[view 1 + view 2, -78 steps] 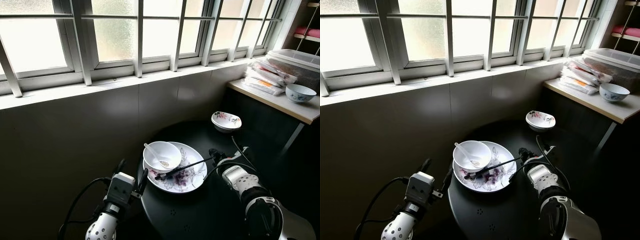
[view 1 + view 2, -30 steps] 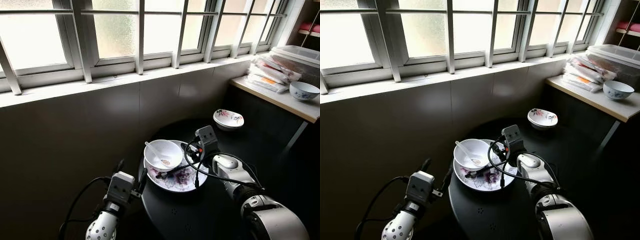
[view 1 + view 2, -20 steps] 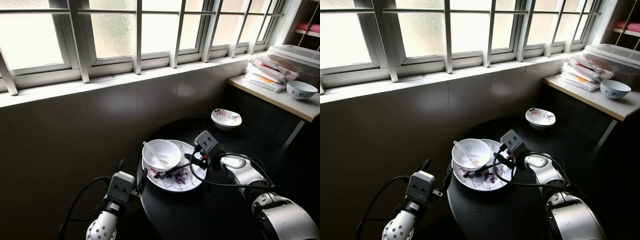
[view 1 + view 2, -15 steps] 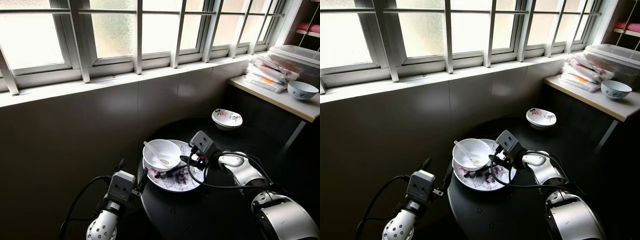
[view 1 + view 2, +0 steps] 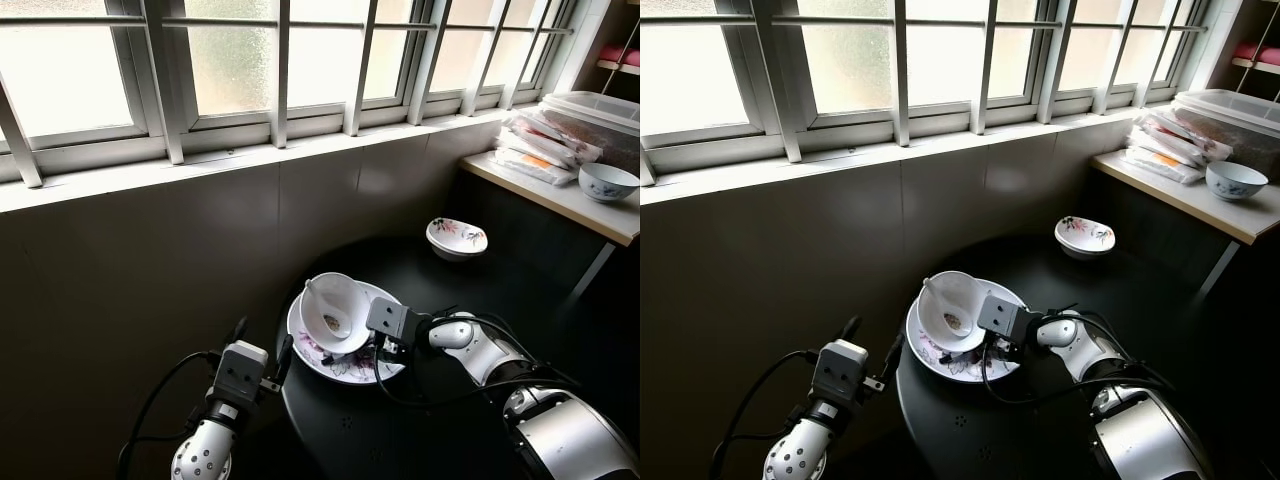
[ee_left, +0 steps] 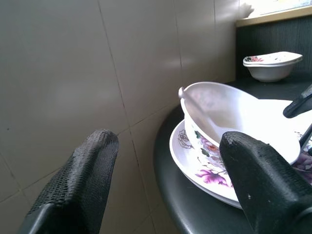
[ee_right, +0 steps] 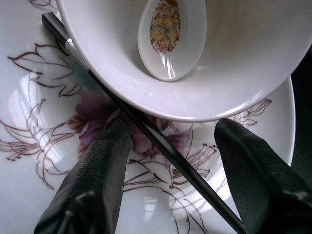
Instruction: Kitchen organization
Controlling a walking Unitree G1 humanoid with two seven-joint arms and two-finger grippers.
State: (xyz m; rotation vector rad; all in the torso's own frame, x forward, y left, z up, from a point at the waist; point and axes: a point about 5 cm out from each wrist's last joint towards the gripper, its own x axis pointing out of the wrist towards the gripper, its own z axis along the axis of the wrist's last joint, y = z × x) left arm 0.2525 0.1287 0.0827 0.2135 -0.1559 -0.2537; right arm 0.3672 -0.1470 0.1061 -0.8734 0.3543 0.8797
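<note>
Plate (image 5: 345, 365): flowered, on the round black surface (image 5: 440, 420), at its edge toward the wall.
Bowl (image 5: 337, 310): white, on the plate, tilted, a spoon (image 7: 171, 34) lying inside.
Chopstick (image 7: 146, 129): black, across the plate, passing under the bowl's rim.
Right pincer (image 7: 168, 161): over the plate, fingers wide, one each side of the chopstick, gripping nothing.
Left pincer (image 6: 170, 161): just off the plate's wall side, above the surface edge, fingers wide.
Small dish (image 5: 456, 238): beyond the plate, well apart.
Side counter (image 5: 560, 200): far right of the plate, carrying a blue-patterned bowl (image 5: 607, 182), packets (image 5: 540, 150).
</note>
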